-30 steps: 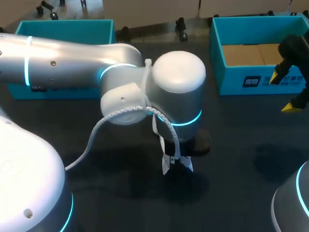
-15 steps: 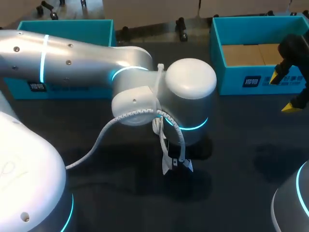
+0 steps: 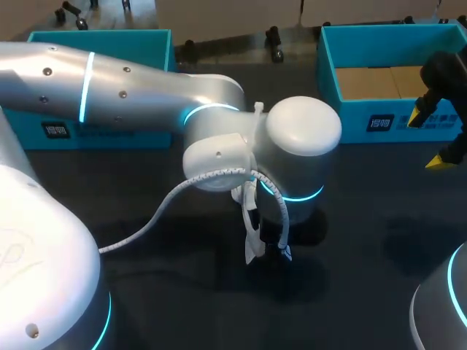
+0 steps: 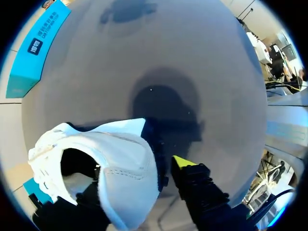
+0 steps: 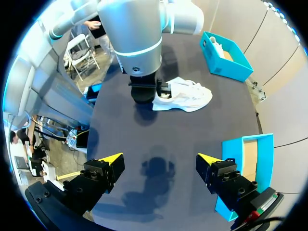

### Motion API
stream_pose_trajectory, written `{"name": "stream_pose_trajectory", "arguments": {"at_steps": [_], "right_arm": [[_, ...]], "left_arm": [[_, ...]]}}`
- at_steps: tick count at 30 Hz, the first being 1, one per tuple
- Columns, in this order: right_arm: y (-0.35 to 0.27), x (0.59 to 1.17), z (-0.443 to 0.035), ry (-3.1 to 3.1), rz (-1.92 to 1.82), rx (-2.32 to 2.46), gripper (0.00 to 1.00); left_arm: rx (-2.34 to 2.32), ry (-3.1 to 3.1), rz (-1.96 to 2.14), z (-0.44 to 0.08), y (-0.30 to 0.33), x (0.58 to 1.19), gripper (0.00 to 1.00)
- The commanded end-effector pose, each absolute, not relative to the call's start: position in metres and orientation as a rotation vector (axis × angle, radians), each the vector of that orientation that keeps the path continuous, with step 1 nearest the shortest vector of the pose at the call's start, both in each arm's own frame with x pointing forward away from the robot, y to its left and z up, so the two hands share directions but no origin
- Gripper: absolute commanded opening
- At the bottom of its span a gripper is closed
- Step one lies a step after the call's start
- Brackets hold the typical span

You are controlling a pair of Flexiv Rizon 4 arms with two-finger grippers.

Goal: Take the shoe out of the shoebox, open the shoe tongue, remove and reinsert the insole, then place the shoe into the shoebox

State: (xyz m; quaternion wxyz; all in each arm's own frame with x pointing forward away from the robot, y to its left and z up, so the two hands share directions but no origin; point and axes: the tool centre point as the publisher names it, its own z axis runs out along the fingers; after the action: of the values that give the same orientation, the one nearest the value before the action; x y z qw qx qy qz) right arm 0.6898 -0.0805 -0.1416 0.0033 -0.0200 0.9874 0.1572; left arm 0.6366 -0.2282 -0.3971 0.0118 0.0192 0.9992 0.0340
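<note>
The white shoe [image 5: 185, 94] lies on its sole in the middle of the dark table, mostly hidden under my left arm in the head view, where only a white strip [image 3: 252, 248] shows. My left gripper [image 4: 139, 178] stands over the heel [image 5: 161, 91]. One yellow fingertip [image 4: 180, 161] stands just off the dark heel side. The other is hidden behind the white collar [image 4: 110, 168]. My right gripper [image 5: 159, 163] hangs open and empty, well short of the shoe, near the right teal box [image 3: 379, 120].
The right teal box has a brown cardboard floor and sits at the back right [image 5: 243, 159]. A second teal box [image 3: 95, 44] stands at the back left, beyond the shoe in the right wrist view [image 5: 226, 60]. Bare dark table lies in front.
My left arm has come down lower over the shoe and its jaws have closed in on the heel. The right arm has not moved.
</note>
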Motion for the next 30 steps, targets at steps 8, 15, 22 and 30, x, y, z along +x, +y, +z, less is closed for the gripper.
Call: {"name": "stream_pose_trajectory", "arguments": {"at_steps": [8, 15, 22, 30], "right_arm": [[-0.08, 0.691, -0.142, 3.098, 0.49, -0.063, 1.0], [-0.08, 0.691, -0.142, 3.098, 0.49, -0.063, 1.0], [-0.08, 0.691, -0.142, 3.098, 0.49, -0.063, 1.0], [-0.08, 0.691, -0.142, 3.098, 0.49, -0.063, 1.0]], "left_arm": [[0.057, 3.139, 0.124, -0.401, -0.221, 0.636, 0.0], [0.033, 3.165, 0.143, -0.387, -0.212, 0.637, 0.0], [-0.015, 3.185, 0.137, -0.355, -0.2, 0.649, 0.0], [-0.076, 3.183, 0.106, -0.317, -0.193, 0.666, 0.0]]}}
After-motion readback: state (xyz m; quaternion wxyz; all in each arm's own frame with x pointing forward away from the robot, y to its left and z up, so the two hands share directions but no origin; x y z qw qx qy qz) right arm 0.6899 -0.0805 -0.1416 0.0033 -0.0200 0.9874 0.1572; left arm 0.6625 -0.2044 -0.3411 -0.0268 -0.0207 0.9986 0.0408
